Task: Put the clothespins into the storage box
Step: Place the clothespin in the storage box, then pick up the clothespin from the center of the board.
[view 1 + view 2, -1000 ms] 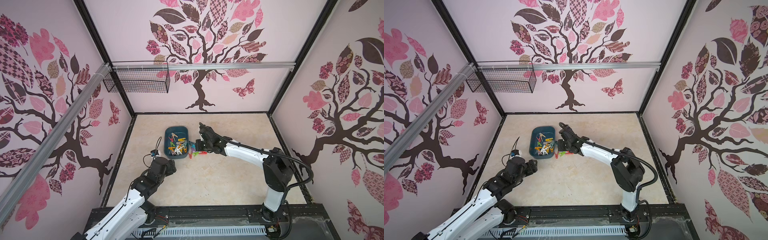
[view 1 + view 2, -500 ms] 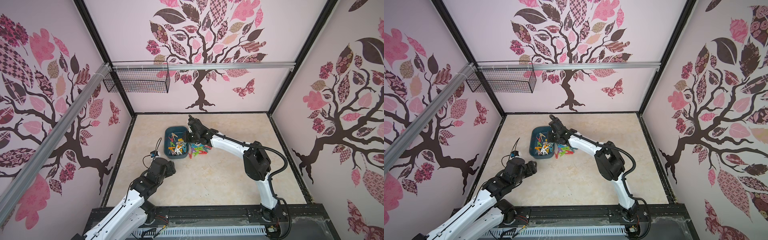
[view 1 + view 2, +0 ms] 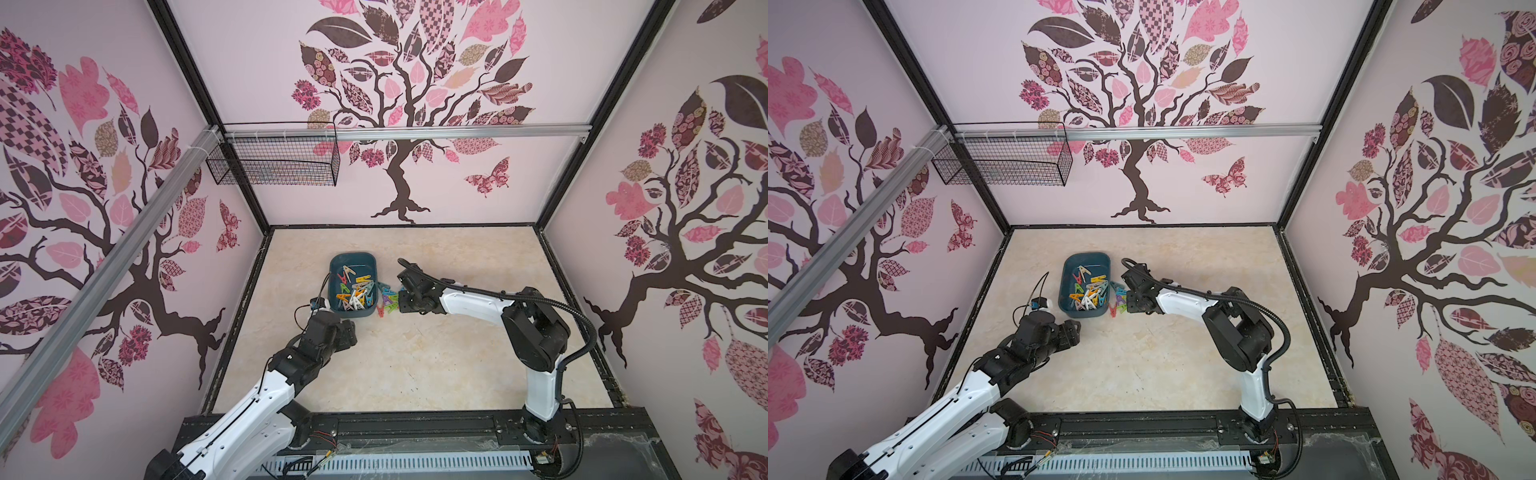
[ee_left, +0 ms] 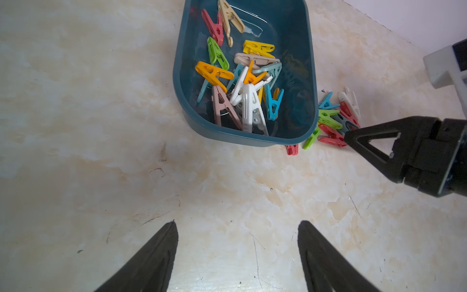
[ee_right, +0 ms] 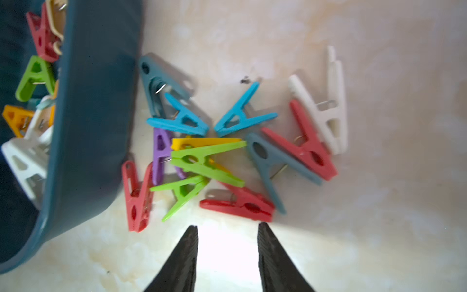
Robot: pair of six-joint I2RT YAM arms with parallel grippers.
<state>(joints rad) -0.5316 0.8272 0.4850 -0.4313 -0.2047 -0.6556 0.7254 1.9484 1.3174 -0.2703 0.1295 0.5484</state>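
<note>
Box (image 3: 354, 260): dark teal tub, flat on the tabletop (image 3: 436, 365), at 10 o'clock from the tabletop's centre in both top views.
Pegs in box (image 4: 242, 83): mixed heap of orange, yellow, white, green, beige and blue, piled toward the near end. A red one and a beige one lie together nearer the far end.
Loose pegs (image 5: 202, 156): about a dozen on the tabletop just outside the box, between 3 and 4 o'clock of it in both top views. Colours are red, green, blue, grey-blue, white, purple and yellow. Several overlap. A red one and a grey-blue one lie just beside the box wall.
Right end effector (image 5: 227, 226): low over the tabletop, at 3 o'clock of the loose pegs in both top views. Its jaws stand a narrow gap apart with nothing between them. The fingertips are just short of a red peg.
Left end effector (image 4: 236, 223): at 6 o'clock of the box, near it but apart. Its jaws are spread wide and hold nothing.
Basket (image 3: 274, 166): black wire mesh, hung from the rail (image 3: 457, 132) on the back wall, at 11 o'clock from the box and well apart.
</note>
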